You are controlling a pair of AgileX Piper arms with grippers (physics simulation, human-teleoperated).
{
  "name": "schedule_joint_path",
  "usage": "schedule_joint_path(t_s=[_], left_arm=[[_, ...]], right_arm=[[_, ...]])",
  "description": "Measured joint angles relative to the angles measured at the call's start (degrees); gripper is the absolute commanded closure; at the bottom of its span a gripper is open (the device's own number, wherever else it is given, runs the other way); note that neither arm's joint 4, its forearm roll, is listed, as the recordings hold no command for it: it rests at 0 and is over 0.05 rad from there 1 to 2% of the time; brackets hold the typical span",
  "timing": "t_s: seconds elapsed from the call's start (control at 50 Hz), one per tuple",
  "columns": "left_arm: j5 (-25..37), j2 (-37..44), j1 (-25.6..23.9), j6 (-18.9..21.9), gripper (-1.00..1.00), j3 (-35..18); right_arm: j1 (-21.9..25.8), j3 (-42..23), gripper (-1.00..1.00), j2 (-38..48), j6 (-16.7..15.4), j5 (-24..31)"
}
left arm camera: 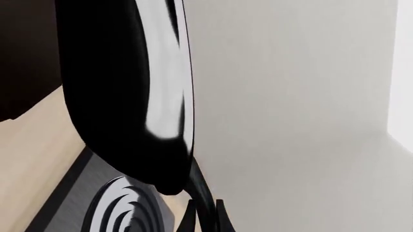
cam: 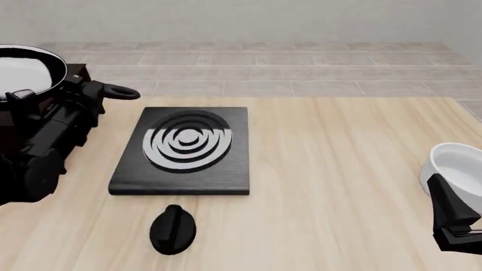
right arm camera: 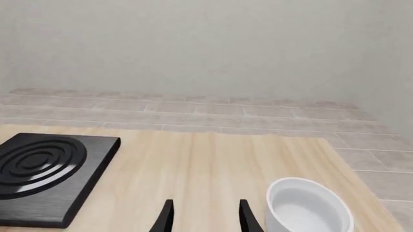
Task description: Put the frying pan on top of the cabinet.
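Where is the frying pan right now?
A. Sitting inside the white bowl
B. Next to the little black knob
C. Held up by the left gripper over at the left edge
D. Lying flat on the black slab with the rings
C: in the front view the frying pan sits high at the far left with the left gripper on its handle, while the ringed slab is bare.

Left tool [left arm camera: 205, 212] raised at far left, fingers pinched together, right tool [right arm camera: 203, 217] low at right, fingers parted
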Motion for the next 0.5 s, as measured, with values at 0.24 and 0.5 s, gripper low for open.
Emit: schedule_joint_path(t_s=[0.24,0.5], left_arm=[[-2.6,3.8,1.1,-1.3,1.00,-1.5],[-4.4,8.8,2.7,-2.0,1.00,-4.3]], right_arm=[[0.0,0.1,-1.00,0.0,-0.1,0.1],[0.1,0.3,-1.00,0.4,-0.3,-0.5]])
